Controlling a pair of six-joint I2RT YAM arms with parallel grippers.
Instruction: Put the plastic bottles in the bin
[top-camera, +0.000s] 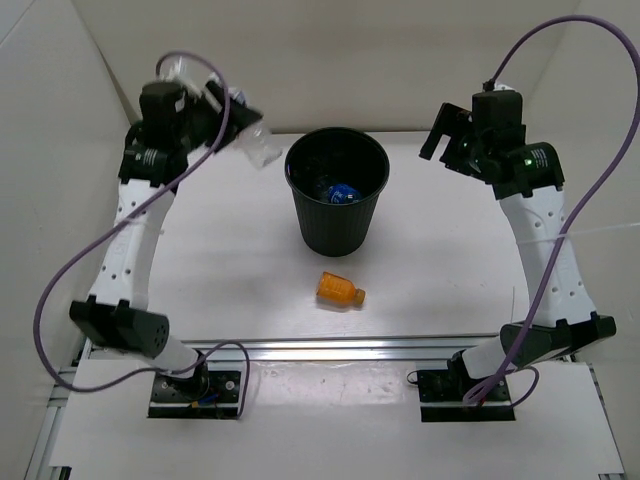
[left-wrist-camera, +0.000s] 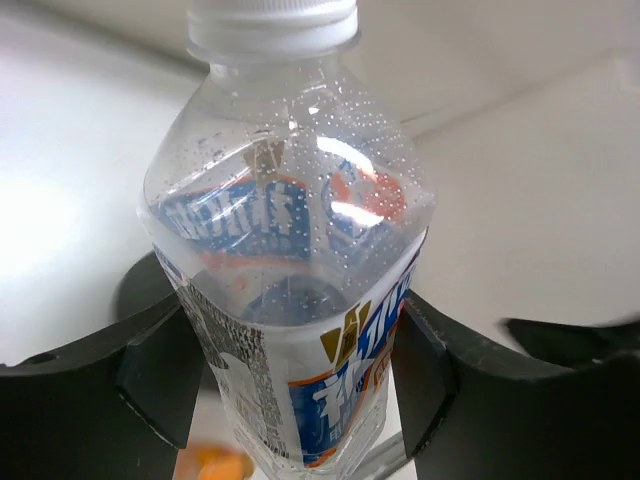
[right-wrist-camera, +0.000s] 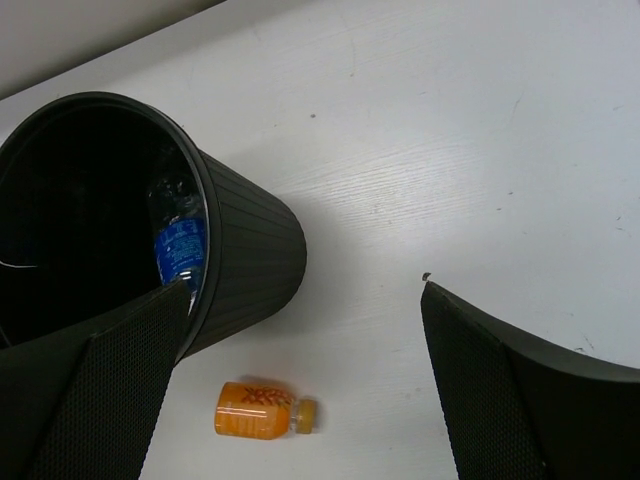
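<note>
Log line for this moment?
left gripper: shut on white-label bottle, near bin | right gripper: open | orange bottle: on table

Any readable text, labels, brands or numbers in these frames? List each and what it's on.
Nothing legible enough to quote.
Front of the white-label bottle: big blue and orange characters, blurred and cropped.
Its side panel: grey fine print, too small.
Its far side, through the plastic: blue lettering, distorted.
The blue-label bottle in the bin: print too small.
The orange bottle: pale mark only, no readable text.
</note>
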